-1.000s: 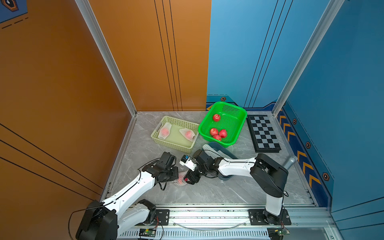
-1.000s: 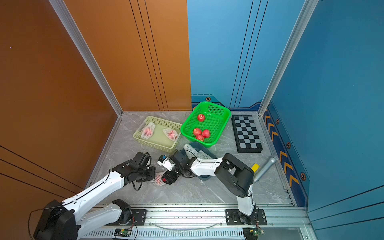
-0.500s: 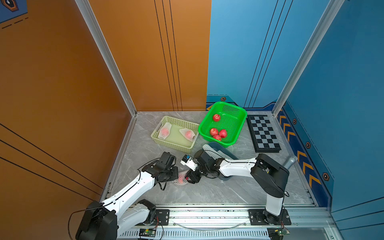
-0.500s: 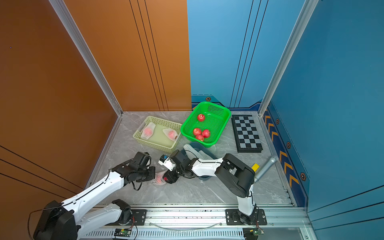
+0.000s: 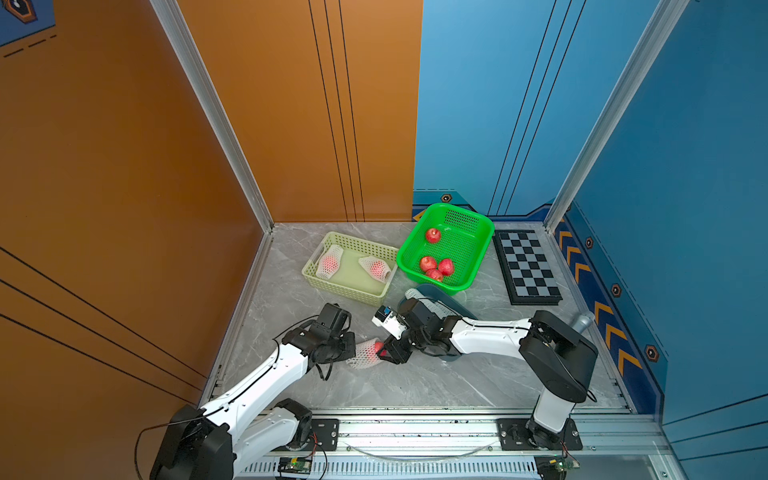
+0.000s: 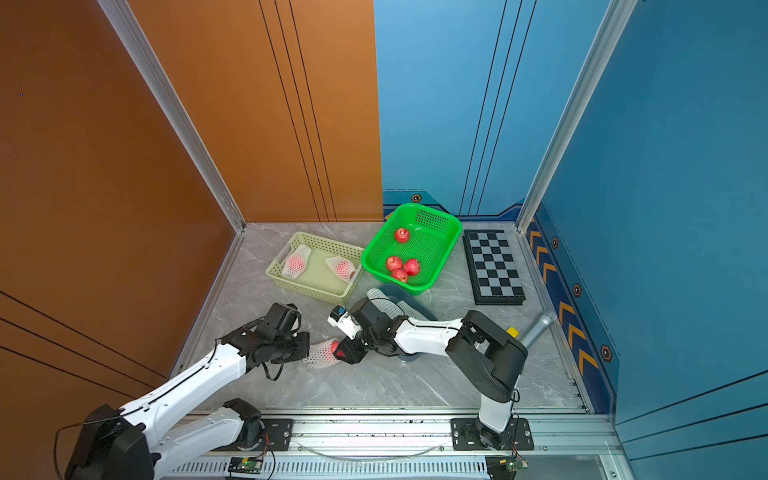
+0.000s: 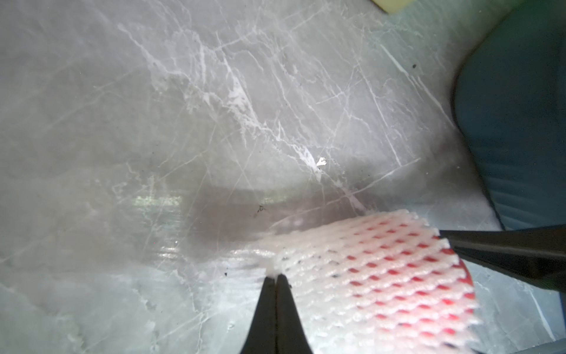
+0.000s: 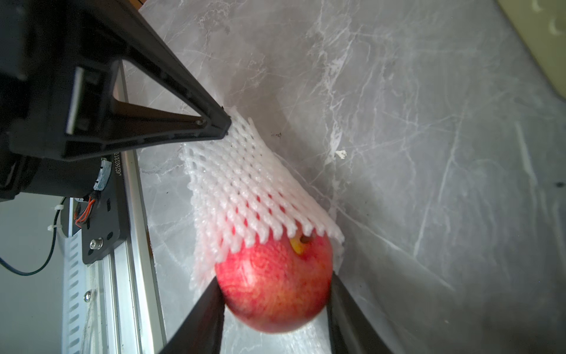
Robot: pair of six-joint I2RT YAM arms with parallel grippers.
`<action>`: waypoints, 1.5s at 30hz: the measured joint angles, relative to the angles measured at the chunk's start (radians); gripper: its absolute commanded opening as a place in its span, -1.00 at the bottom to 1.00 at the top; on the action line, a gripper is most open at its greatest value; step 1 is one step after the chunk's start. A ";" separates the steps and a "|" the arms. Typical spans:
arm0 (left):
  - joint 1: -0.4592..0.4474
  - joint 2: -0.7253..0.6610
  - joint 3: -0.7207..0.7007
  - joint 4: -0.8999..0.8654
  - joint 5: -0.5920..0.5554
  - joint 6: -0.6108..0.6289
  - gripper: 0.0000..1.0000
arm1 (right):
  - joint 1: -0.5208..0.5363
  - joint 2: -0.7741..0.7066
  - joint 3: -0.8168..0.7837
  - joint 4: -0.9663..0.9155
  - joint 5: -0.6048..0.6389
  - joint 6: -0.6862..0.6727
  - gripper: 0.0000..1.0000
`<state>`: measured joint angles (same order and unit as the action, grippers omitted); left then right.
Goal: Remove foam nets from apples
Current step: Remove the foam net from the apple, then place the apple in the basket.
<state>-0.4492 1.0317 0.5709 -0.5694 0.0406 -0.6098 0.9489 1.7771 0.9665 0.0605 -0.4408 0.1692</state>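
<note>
A red apple [image 8: 275,291] lies on the marble floor, half out of its white foam net [image 8: 251,190]. My right gripper [image 8: 274,279] is shut on the bare end of the apple, one finger on each side. My left gripper [image 7: 275,275] is shut on a corner of the foam net [image 7: 367,275], at the end away from the apple. In both top views the two grippers face each other near the front, left gripper [image 5: 353,351] and right gripper [image 5: 384,353], with the foam net [image 5: 363,353] stretched between them.
A pale yellow basket [image 5: 349,291] holds two netted apples. A green basket [image 5: 473,232] holds several bare apples. A blue tray [image 5: 459,305] with empty nets lies under my right arm. A chessboard [image 5: 528,266] lies at the right. The metal rail [image 5: 415,428] runs along the front.
My right gripper's jaws have narrowed onto the apple. It has moved a little away from the left gripper, the left arm has barely moved, and the left gripper has kept its hold on the net.
</note>
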 measured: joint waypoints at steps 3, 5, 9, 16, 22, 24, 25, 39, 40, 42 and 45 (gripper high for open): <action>0.004 -0.003 0.003 -0.002 -0.002 0.000 -1.00 | 0.002 -0.004 -0.005 0.000 0.005 0.000 -0.04; 0.004 -0.003 0.009 -0.008 -0.008 0.001 -1.00 | 0.006 -0.008 -0.008 0.000 0.019 0.000 -0.03; 0.004 -0.006 0.018 -0.014 -0.020 0.003 -1.00 | 0.015 -0.016 -0.010 -0.001 0.039 0.000 -0.03; 0.004 -0.022 0.033 -0.044 -0.059 0.004 -1.00 | 0.025 -0.022 -0.011 -0.008 0.085 -0.004 -0.03; 0.004 -0.045 0.042 -0.073 -0.102 0.003 -1.00 | 0.026 -0.059 -0.010 -0.030 0.117 -0.016 -0.04; 0.004 -0.045 0.047 -0.077 -0.104 0.004 -1.00 | 0.021 -0.081 -0.010 -0.043 0.127 -0.016 -0.05; 0.004 -0.046 0.047 -0.078 -0.104 0.004 -1.00 | 0.018 -0.094 -0.010 -0.051 0.129 -0.016 -0.06; 0.004 -0.057 0.059 -0.078 -0.099 0.019 -1.00 | -0.262 -0.267 0.066 -0.128 0.189 -0.016 -0.08; 0.004 -0.058 0.059 -0.078 -0.097 0.019 -1.00 | -0.285 -0.266 0.074 -0.132 0.203 -0.016 -0.08; 0.004 -0.057 0.059 -0.078 -0.092 0.019 -1.00 | -0.330 -0.264 0.089 -0.145 0.231 -0.016 -0.08; 0.003 -0.056 0.059 -0.077 -0.089 0.023 -1.00 | -0.389 -0.232 0.145 -0.182 0.294 -0.032 -0.08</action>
<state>-0.4461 0.9760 0.6300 -0.6460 -0.0483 -0.5873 0.5594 1.5448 1.1114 -0.1211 -0.1471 0.1371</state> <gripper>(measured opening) 0.045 0.475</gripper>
